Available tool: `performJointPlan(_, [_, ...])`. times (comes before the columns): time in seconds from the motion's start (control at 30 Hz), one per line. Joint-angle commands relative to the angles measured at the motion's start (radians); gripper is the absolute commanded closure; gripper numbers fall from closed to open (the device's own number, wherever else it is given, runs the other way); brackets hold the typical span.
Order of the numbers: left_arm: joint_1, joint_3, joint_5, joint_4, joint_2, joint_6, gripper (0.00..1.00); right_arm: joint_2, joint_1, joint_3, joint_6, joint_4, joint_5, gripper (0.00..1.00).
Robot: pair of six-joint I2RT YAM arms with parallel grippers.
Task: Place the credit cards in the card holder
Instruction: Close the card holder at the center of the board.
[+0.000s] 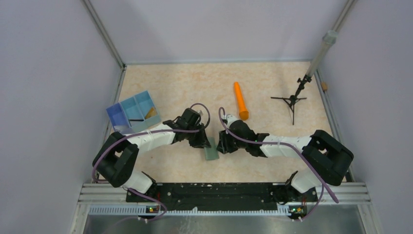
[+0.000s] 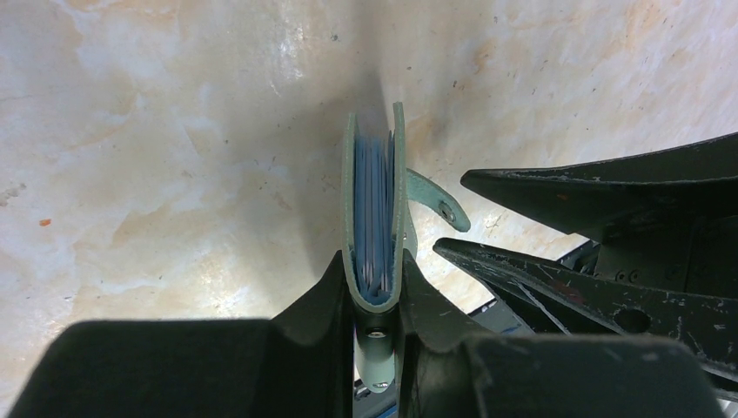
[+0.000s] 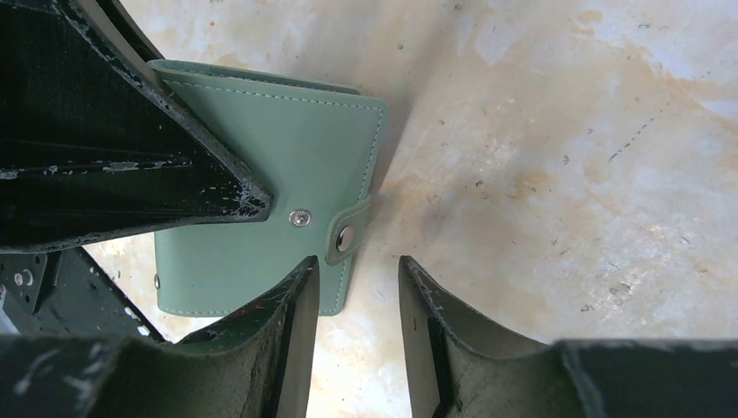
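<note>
**Op:** Entry check. What does my left gripper (image 2: 374,266) have?

**Obs:** Your left gripper is clamped on the card holder (image 3: 278,157). It grips the folded spine edge, one finger on each cover. The holder stands on edge, its open side pointing away from the fingers. Pale blue leaves show between the grey-green covers. I cannot tell whether any card sits among them. The closing strap (image 2: 435,198) hangs loose on the right side, unsnapped.

**Op:** And my right gripper (image 3: 357,270)?

**Obs:** Your right gripper's jaws are apart with nothing between them. It faces the holder's flat cover. The holder lies just left of the gap, and the strap's snap sits above and just right of the tip of the left finger (image 3: 296,331). The centre stud on the cover is in plain sight.

**Op:** Position on the table (image 1: 272,87)?

**Obs:** The holder is between your two grippers, in the near middle. Farther back on the left is a blue three-compartment tray (image 1: 118,118), with a gold-tan card (image 1: 152,111) in its right compartment. An orange cylinder (image 1: 240,101) lies behind your right gripper, well apart from it. A black tripod stand (image 1: 292,100) is at the far right.
</note>
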Motion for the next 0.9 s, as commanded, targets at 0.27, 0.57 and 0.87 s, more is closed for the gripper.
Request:
performJointPlan(0.27, [0.004, 0.005, -0.052, -0.064, 0.016, 0.047, 1.0, 0.001, -0.01, 0.059, 0.004, 0.054, 0.009, 0.7])
performJointPlan(0.57, [0.004, 0.001, -0.05, -0.064, 0.015, 0.043, 1.0, 0.021, -0.015, 0.076, 0.005, 0.059, 0.002, 0.74])
performJointPlan(0.87, [0.005, -0.001, -0.05, -0.063, 0.015, 0.042, 1.0, 0.019, -0.018, 0.073, 0.005, 0.051, 0.002, 0.93])
